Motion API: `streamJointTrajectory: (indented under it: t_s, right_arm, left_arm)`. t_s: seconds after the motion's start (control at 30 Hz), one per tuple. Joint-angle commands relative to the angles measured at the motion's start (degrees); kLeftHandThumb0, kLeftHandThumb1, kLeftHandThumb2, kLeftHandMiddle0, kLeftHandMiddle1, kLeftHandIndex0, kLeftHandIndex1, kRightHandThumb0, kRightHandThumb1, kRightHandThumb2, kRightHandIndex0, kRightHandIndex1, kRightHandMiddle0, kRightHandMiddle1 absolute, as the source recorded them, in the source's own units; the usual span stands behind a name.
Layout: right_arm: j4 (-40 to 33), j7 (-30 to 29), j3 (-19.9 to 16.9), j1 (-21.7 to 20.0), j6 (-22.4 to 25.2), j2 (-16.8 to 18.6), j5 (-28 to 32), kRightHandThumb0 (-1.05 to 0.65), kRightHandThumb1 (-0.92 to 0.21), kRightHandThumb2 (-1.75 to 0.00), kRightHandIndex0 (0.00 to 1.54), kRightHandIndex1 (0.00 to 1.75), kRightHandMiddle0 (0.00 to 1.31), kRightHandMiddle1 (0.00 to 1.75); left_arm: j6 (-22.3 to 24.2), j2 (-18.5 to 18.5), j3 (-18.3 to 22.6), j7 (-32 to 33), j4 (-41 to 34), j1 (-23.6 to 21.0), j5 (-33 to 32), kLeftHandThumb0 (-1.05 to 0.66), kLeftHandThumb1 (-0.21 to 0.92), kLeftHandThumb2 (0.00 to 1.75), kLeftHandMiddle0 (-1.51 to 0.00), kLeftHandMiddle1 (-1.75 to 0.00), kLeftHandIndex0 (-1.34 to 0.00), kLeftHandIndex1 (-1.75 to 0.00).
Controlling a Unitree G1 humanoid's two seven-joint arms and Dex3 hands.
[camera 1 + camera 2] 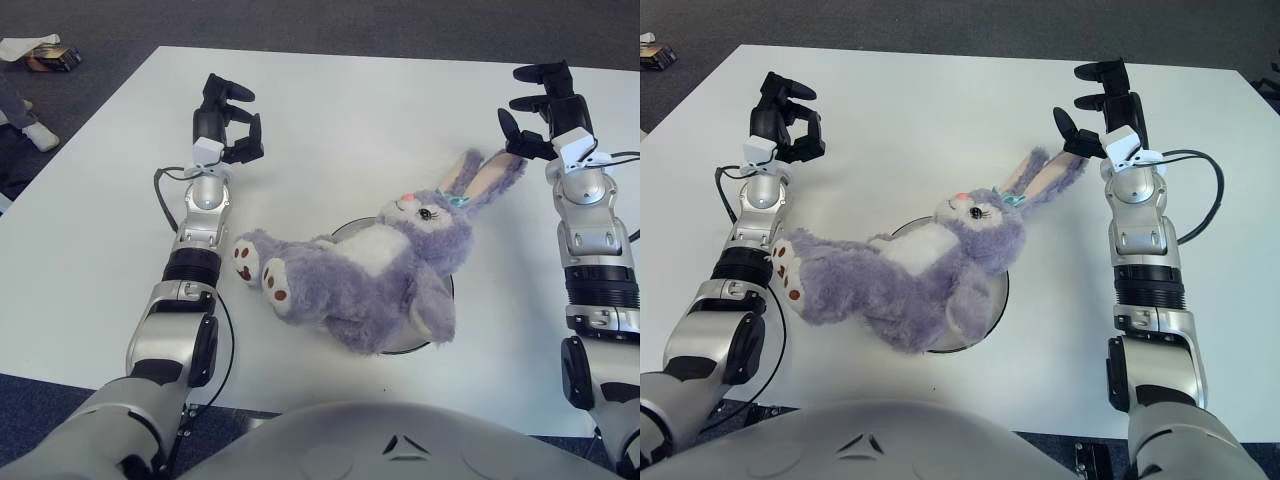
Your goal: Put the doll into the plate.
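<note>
A purple plush rabbit doll (370,265) lies on its back across a shallow grey plate (443,300) near the table's front middle. Its feet stick out left past the rim and its ears (490,172) point up to the right. My left hand (225,120) is over the table to the left of the doll, fingers loosely curled and empty. My right hand (543,105) shows just right of the ears, fingers spread and holding nothing. Neither hand touches the doll.
The white table (350,110) stretches back behind the doll. A black cable (165,190) loops beside my left forearm. A small dark box (52,60) lies on the floor at the far left. Dark carpet surrounds the table.
</note>
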Motion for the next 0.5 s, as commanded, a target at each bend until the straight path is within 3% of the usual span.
streamJointTrajectory:
  t_s: [0.0, 0.27, 0.37, 0.47]
  right_arm:
    - [-0.1, -1.8, -1.9, -1.5, 2.1, 1.1, 1.0, -0.41, -0.86, -0.82, 0.23, 0.88, 0.0, 0.97]
    - [-1.5, -3.9, -3.3, -2.0, 7.6, 3.0, 1.6, -0.43, -0.92, -0.81, 0.2, 0.81, 0.0, 1.16]
    - [-0.5, -4.5, -3.6, -2.7, 8.5, 3.2, 1.8, -0.42, -0.92, -0.81, 0.18, 0.81, 0.0, 1.34]
    - [1.5, -4.8, -4.0, -3.7, 8.6, 3.2, 2.2, -0.37, -0.92, -0.63, 0.18, 0.84, 0.12, 1.61]
  left_arm:
    - [0.1, 0.2, 1.1, -0.2, 0.9, 0.7, -0.8, -0.01, 0.58, 1.02, -0.32, -1.75, -0.3, -1.75]
    - [0.8, -0.3, 2.3, 1.0, 2.0, 0.7, -0.5, -0.01, 0.57, 1.03, -0.33, -1.75, -0.31, -1.75]
    - [1.4, -0.5, 2.7, 1.1, 2.2, 0.9, -0.6, -0.01, 0.56, 1.04, -0.33, -1.75, -0.32, -1.75]
    - [1.9, -0.6, 3.0, 1.1, 2.6, 1.0, -0.7, -0.01, 0.55, 1.06, -0.34, -1.75, -0.32, -1.75]
